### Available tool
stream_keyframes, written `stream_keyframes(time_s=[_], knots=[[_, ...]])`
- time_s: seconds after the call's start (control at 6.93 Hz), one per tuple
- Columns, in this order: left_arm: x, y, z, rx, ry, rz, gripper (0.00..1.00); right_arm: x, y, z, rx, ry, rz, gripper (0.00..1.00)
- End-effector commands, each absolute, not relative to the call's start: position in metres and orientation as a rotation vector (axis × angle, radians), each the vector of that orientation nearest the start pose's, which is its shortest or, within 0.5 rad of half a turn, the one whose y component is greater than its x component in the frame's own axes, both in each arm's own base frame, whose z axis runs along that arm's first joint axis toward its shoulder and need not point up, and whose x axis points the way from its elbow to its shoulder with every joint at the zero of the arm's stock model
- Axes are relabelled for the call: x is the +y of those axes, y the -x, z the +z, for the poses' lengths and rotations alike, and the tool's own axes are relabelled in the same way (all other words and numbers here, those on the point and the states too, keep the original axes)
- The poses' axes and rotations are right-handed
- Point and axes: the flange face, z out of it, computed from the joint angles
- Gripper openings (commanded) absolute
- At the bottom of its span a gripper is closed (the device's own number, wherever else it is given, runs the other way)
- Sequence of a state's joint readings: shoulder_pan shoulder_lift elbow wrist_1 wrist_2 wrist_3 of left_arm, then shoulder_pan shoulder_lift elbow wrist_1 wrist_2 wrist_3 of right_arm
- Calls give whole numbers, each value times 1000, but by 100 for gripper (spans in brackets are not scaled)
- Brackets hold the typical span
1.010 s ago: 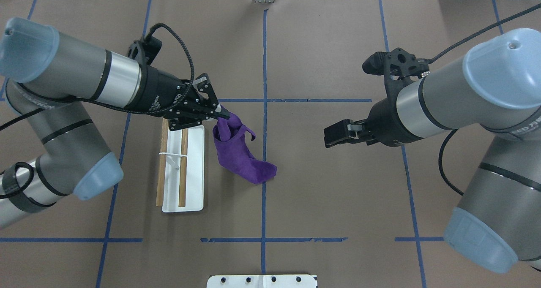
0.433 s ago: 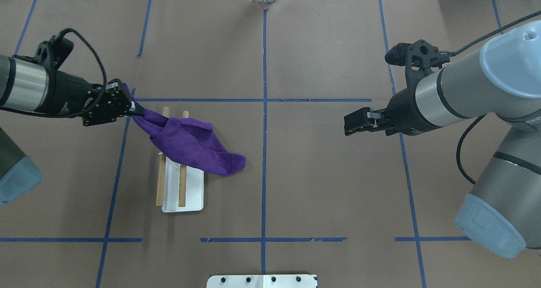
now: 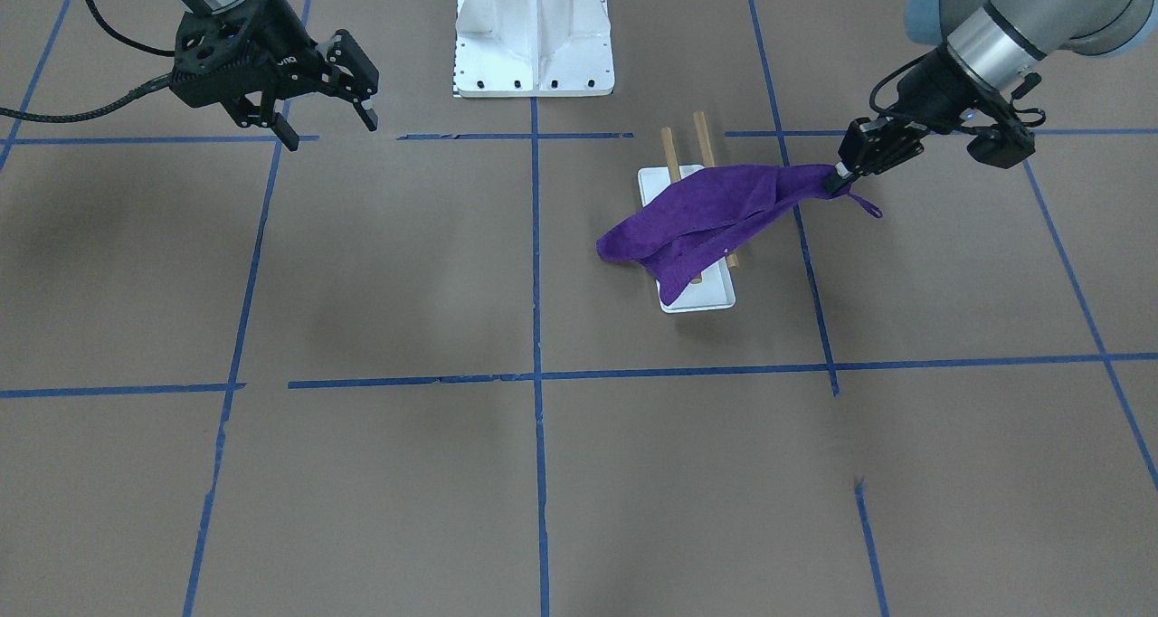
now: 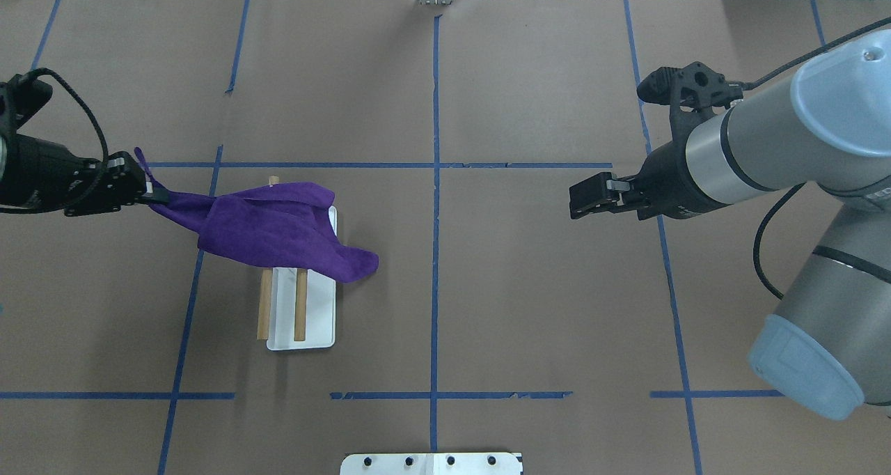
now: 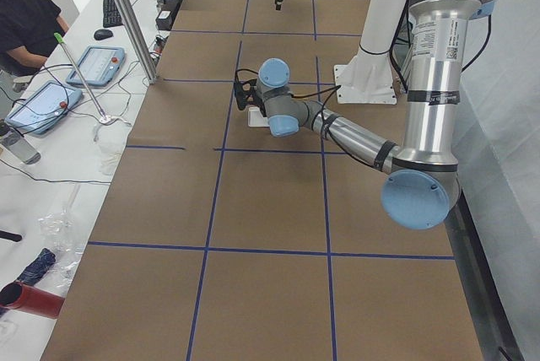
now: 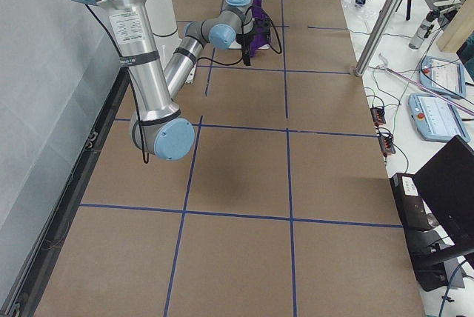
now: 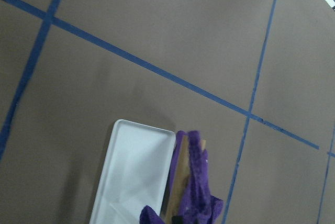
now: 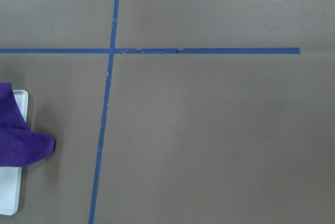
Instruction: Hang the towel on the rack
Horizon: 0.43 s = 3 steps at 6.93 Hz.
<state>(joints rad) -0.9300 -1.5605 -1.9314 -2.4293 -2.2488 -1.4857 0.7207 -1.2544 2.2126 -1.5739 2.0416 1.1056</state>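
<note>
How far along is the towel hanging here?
Done: the towel lies across the rack's dowels. In hand: the left gripper is shut on its loop corner, holding it raised past the rack. Left: lower and release so it drapes. The right gripper is open, idle.

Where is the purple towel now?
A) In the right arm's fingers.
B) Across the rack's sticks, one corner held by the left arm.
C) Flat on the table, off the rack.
B: the towel drapes over the rack while the left fingers pinch its corner.
</note>
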Motion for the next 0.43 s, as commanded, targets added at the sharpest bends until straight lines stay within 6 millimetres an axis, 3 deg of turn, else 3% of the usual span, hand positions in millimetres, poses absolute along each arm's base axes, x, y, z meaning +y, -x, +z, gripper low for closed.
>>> stream_keyframes(time_s=[0.0,0.14,0.29], knots=[[-415,-211,421,1259,-78,-287,0,-392,307,217,-1013,-163,15,100],[-418,-216,423,1264,-79,-280,55,-392,306,218,-1012,-162,18,100],[-419,-218,429,1257,-74,-281,73,-396,307,221,-1006,-160,23,100]])
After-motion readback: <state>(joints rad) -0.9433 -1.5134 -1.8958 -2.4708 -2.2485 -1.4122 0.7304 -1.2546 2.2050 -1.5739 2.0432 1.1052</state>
